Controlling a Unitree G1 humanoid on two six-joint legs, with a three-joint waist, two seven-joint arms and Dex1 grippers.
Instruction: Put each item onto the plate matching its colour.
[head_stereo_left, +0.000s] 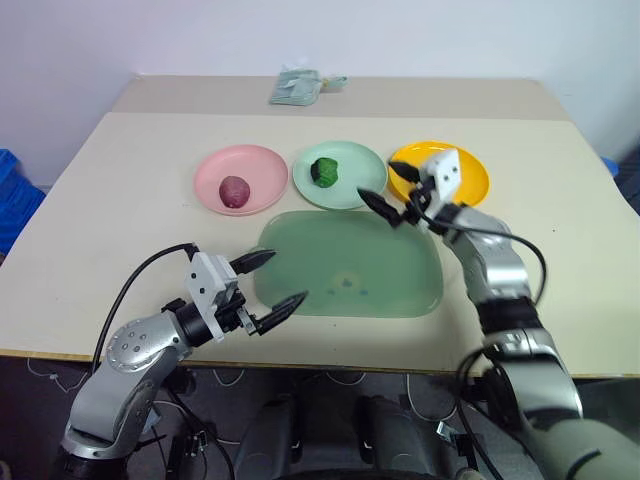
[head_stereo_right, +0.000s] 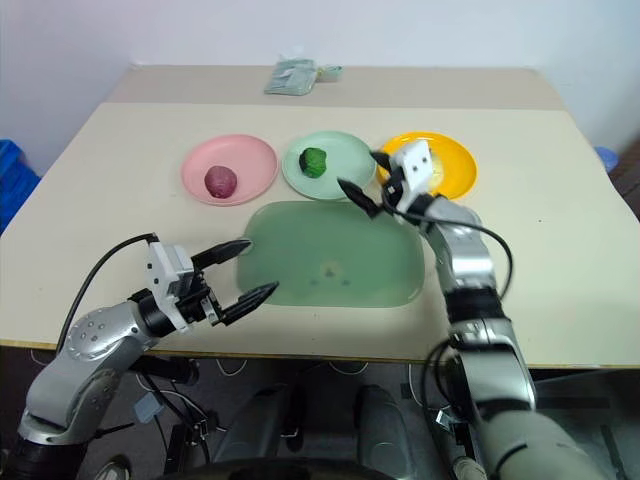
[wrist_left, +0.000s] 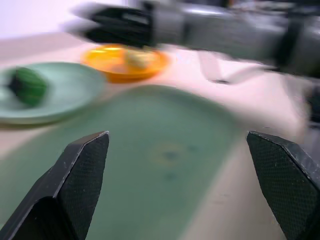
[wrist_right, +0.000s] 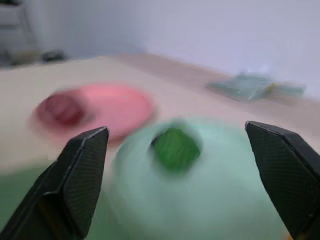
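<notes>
Left gripper (head_stereo_left: 273, 289), jaws spread and empty, hovers at the near left corner of the green mat (head_stereo_left: 350, 290), well short of the plates. Beyond it, the purple-red lump (head_stereo_left: 234, 190) lies on the pink plate (head_stereo_left: 260, 163) and the green lump (head_stereo_left: 325, 171) on the mint plate (head_stereo_left: 360, 165), each matched by colour. Right gripper (head_stereo_left: 388, 191), jaws spread and empty, stands before the yellow plate (head_stereo_left: 475, 175); its wrist hides most of the pale fruit (wrist_left: 136, 58), seemingly on that plate.

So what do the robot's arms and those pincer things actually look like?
Both arms are silver-grey metal with rounded joints and loose black cables looping alongside. The left gripper and right gripper each have two pointed black fingers with a fine-textured face, on a white block.
</notes>
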